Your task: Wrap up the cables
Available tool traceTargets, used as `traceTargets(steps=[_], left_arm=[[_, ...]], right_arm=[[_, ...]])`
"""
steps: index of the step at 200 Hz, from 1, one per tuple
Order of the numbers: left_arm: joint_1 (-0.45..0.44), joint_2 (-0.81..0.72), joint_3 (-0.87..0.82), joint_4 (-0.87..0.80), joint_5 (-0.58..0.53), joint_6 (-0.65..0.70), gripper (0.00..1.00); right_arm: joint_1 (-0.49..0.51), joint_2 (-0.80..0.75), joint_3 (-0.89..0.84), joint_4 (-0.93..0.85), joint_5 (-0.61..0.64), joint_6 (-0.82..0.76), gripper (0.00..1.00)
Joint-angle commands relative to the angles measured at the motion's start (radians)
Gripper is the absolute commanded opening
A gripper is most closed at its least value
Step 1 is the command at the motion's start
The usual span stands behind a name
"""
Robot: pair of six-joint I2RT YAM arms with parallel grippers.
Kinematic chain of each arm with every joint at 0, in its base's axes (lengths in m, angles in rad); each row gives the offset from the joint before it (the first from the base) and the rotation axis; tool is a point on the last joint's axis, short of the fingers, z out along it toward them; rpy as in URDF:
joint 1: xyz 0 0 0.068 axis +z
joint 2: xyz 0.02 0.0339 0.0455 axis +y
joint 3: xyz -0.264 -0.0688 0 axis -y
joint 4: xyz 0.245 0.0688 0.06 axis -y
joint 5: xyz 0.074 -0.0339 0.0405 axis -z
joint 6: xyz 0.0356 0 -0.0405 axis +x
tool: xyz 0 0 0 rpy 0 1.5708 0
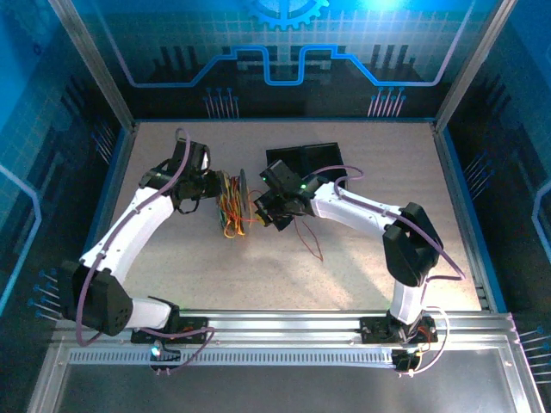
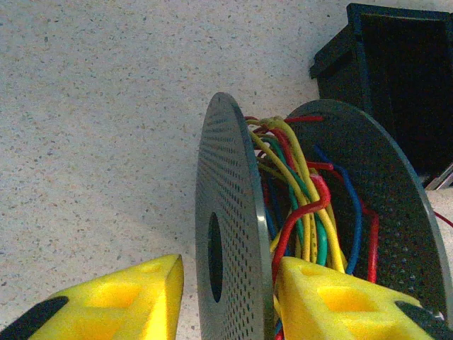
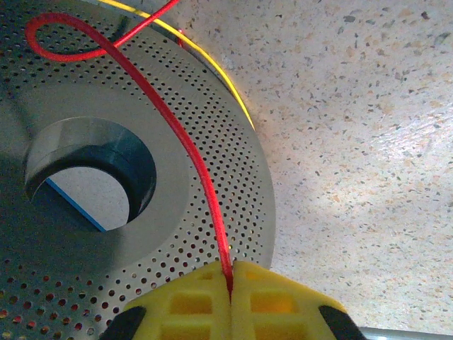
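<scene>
Spool [image 1: 244, 200] upright on the table [image 1: 362, 258], with the cables [image 2: 304, 184] bunched loosely between its flanges. My left jaws stand apart astride one flange, likely to steady the spool. My right jaws are closed on a red cable [image 3: 191, 152] beside the other flange, apparently to lead it on.

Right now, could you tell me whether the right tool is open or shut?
Shut. The right tool has its yellow fingers pressed together, pinching the red cable between them.
</scene>
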Motion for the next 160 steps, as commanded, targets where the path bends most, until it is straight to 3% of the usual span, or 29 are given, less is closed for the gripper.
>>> traceTargets(steps=[1,39,84,160], left_arm=[[0.008,0.002,-0.004,-0.01,0.012,0.018,0.4],[0.002,0.007,-0.006,-0.013,0.022,0.02,0.46],[-0.003,0.021,-0.017,-0.013,0.014,0.023,0.39],[-0.024,0.05,-0.028,-0.013,-0.004,0.027,0.37]], right_arm=[[-0.01,0.021,0.029,-0.031,-0.012,-0.009,0.0],[-0.01,0.028,0.035,-0.033,-0.015,-0.012,0.0],[-0.011,0.031,0.034,-0.036,-0.017,-0.011,0.0],[-0.013,0.035,0.035,-0.038,-0.023,-0.011,0.0]])
